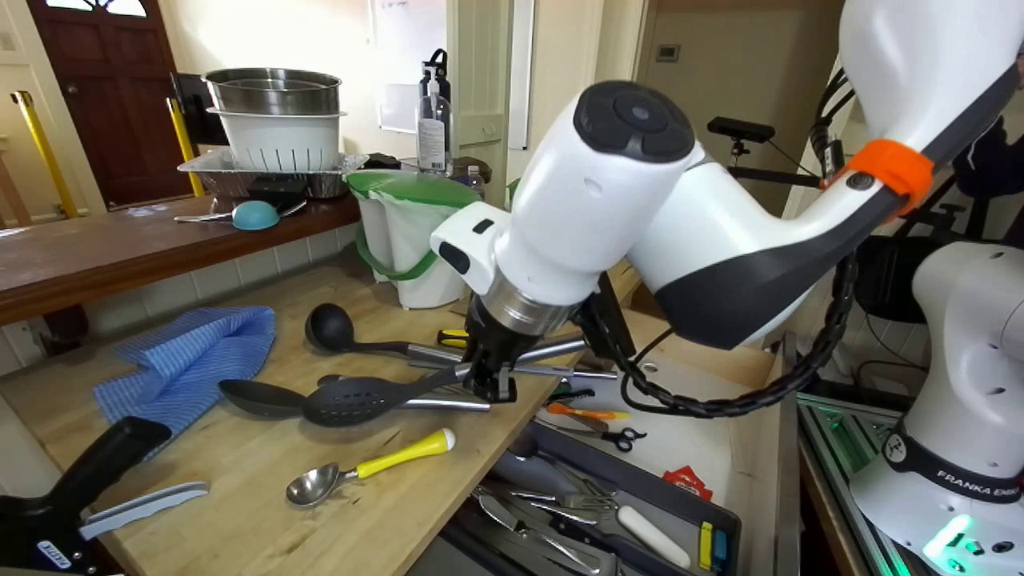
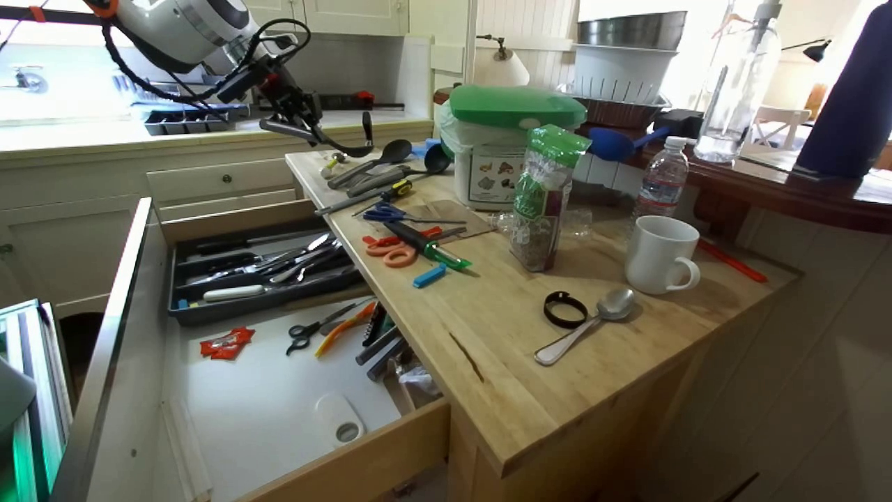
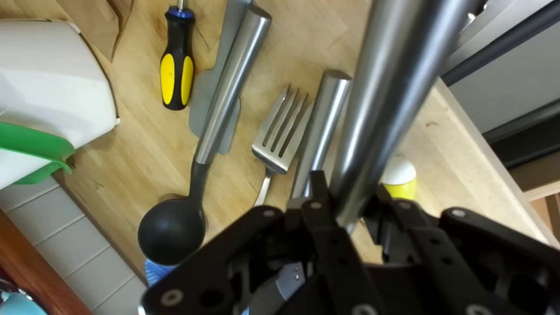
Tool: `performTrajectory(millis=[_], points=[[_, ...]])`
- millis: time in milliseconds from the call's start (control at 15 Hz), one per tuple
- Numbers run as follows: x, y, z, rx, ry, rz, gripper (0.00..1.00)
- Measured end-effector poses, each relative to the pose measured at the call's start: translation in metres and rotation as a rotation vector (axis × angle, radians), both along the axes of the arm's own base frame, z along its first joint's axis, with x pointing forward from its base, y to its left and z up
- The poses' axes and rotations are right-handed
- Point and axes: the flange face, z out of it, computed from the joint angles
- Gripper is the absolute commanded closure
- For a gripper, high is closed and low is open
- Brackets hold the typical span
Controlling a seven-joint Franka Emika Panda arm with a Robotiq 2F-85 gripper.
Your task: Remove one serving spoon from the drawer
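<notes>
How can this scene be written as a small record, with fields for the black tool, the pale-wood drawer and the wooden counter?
Grasp: black two-finger tool, closed on a silver-handled black slotted spoon
Storage: pale-wood drawer, open
Some contents: dark grey utensil tray, red packet
Surface: pale wooden counter
Some things there: silver-handled round-bowled black ladle, yellow-handled metal scoop, blue striped cloth
Spoon place: outside the drawer
Unclear: whether the spoon's head touches anything beneath
</notes>
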Motion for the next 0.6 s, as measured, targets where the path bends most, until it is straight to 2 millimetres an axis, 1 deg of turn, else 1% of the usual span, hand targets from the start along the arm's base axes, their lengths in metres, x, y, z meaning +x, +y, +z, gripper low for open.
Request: performTrajectory(millis=[133, 267, 533, 600], points=[[-0.001, 0.007, -0.015, -0.041, -0.048, -0.007, 0.94], [-0.002, 0.011, -0.023, -0.075, -0.091, -0.023, 0.94], [-0.004, 0.011, -0.027, -0.134, -0.163, -0.054, 0.94], [-0.005, 0.011, -0.027, -0.132, -0.176, -0.063, 0.76]])
